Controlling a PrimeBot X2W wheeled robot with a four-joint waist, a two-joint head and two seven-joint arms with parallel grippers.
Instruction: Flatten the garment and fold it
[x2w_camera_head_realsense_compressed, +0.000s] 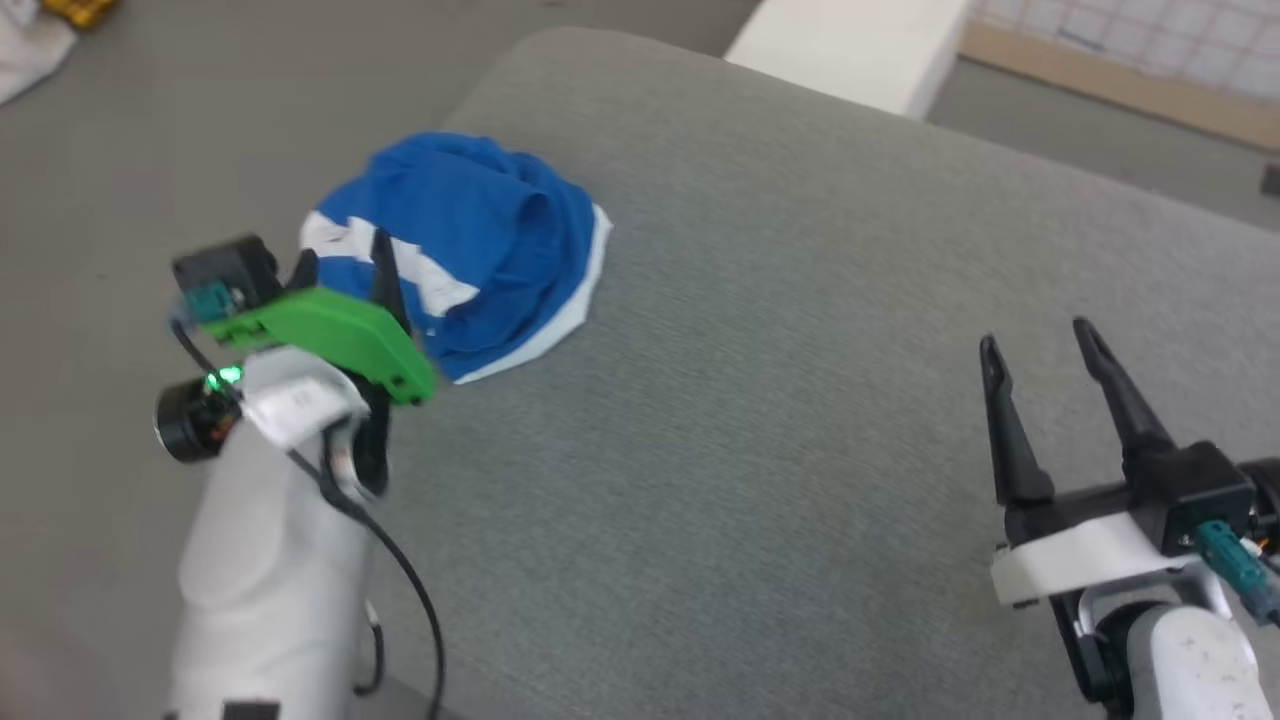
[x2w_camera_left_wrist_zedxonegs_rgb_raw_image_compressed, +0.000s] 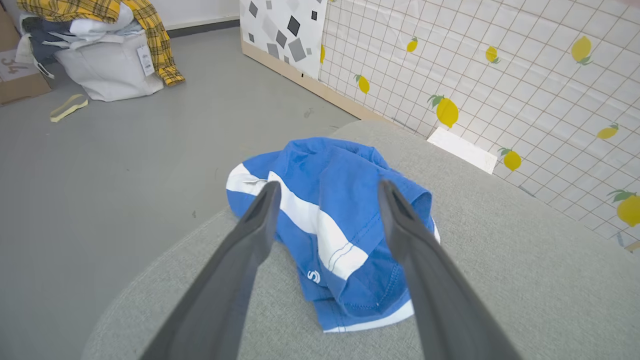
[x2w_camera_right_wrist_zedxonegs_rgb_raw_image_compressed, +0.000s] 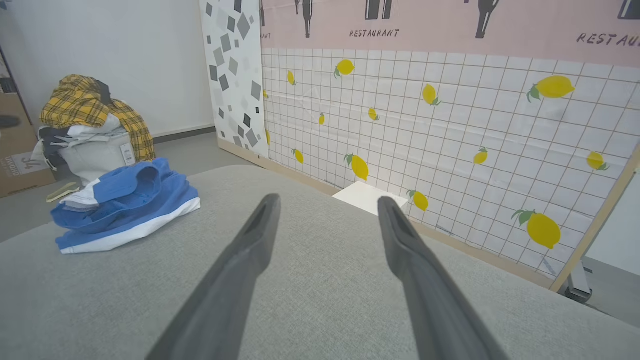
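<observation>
The garment (x2w_camera_head_realsense_compressed: 480, 250) is a crumpled heap of bright blue shorts with white stripes and white hem trim, lying near the left corner of a grey cushioned surface (x2w_camera_head_realsense_compressed: 760, 420). My left gripper (x2w_camera_head_realsense_compressed: 345, 265) hovers at the heap's near left side, open; in the left wrist view its fingers frame the garment (x2w_camera_left_wrist_zedxonegs_rgb_raw_image_compressed: 330, 220) without touching it. My right gripper (x2w_camera_head_realsense_compressed: 1040, 345) stands open at the lower right, far from the heap, nothing between its fingers. In the right wrist view the garment (x2w_camera_right_wrist_zedxonegs_rgb_raw_image_compressed: 125, 205) lies at the far left, beyond the right gripper (x2w_camera_right_wrist_zedxonegs_rgb_raw_image_compressed: 327, 202).
Grey floor (x2w_camera_left_wrist_zedxonegs_rgb_raw_image_compressed: 110, 160) surrounds the cushion's left edge. A pile of clothes with a yellow plaid shirt (x2w_camera_left_wrist_zedxonegs_rgb_raw_image_compressed: 100, 45) sits on the floor. A lemon-patterned tiled wall panel (x2w_camera_right_wrist_zedxonegs_rgb_raw_image_compressed: 450, 140) and a white block (x2w_camera_head_realsense_compressed: 850, 45) stand behind the cushion.
</observation>
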